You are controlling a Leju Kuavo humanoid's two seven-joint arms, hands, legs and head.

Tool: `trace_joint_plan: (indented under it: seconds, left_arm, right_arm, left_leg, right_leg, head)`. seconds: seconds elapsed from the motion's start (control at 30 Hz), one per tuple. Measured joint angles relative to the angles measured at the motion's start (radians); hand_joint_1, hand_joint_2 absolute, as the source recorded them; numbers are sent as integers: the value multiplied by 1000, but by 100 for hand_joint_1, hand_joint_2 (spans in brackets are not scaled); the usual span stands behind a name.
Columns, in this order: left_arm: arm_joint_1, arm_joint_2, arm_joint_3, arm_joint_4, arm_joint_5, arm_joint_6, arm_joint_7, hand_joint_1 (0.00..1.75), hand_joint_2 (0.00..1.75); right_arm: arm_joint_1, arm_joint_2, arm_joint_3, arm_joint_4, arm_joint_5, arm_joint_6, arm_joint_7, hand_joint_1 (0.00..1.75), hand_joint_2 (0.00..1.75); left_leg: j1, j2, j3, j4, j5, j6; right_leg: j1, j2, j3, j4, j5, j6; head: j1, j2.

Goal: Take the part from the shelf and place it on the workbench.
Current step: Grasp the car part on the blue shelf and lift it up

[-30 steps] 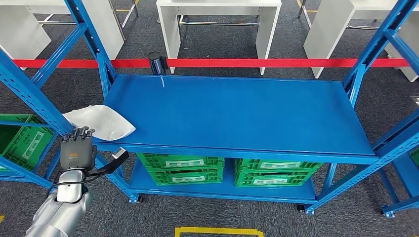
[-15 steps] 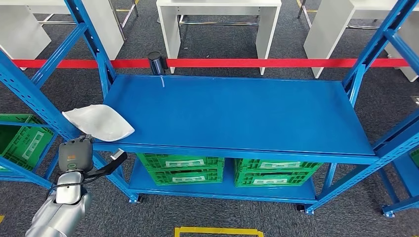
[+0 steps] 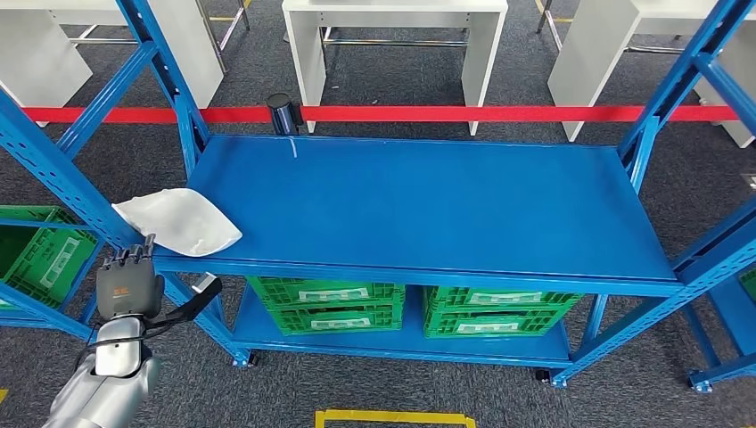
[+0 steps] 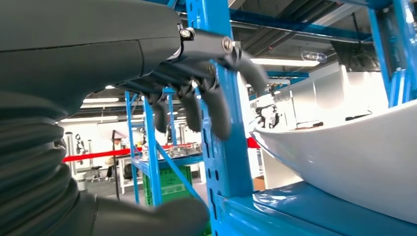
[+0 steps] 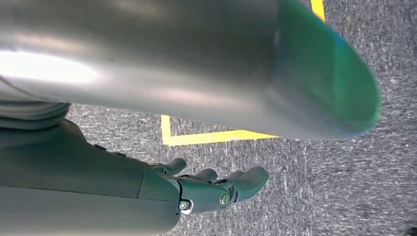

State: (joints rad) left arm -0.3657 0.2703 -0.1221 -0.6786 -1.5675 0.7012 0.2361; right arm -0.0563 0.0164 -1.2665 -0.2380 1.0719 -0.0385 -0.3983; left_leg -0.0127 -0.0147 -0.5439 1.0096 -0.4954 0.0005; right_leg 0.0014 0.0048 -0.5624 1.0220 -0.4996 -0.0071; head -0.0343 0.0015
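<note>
1. Clearly, the white part (image 3: 176, 221) is lying at the front left corner of the blue shelf (image 3: 428, 201), overhanging its edge; the long axis runs from 10 to 4 o'clock in the head view, the narrower tip pointing to 10.
2. The left hand (image 3: 127, 283) is seen just at 7 o'clock of the part, fingers (image 4: 216, 105) apart, nothing held.
3. The fingers should be brought over the overhanging rim and the thumb under it, then closed slowly, so that the smooth shell is not pushed inward.
4. The right hand (image 5: 211, 184) hangs over the carpet, fingers loosely extended, holding nothing.
</note>
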Motion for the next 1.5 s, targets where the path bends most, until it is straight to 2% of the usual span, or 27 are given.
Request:
trace_joint_plan:
  seconds: [0.43,0.83,1.17,1.5]
  left_arm:
    - [-8,8,-15,5,0,0,10,0,175]
    - [-40,6,-139,-19,0,0,44,0,175]
    - [-90,-27,-233,-18,0,0,23,0,175]
    - [-93,-55,-240,-22,0,0,3,0,175]
  right_arm:
    - [0,-2,0,-1,16,0,8,0,0]
    - [7,-11,2,-4,35,0,3,0,0]
    - [38,-4,-5,-27,32,0,24,0,0]
    - [66,19,-14,-86,38,0,1,0,0]
  left_leg:
    - [0,0,0,0,0,0]
    - [0,0,0,0,0,0]
    - [0,0,0,0,0,0]
    - [0,0,0,0,0,0]
  right_leg:
    - [0,0,0,0,0,0]
    - [0,0,0,0,0,0]
    - [0,0,0,0,0,0]
    - [0,0,0,0,0,0]
  head:
    - [0,0]
    - [0,0]
    - [0,0]
    - [0,0]
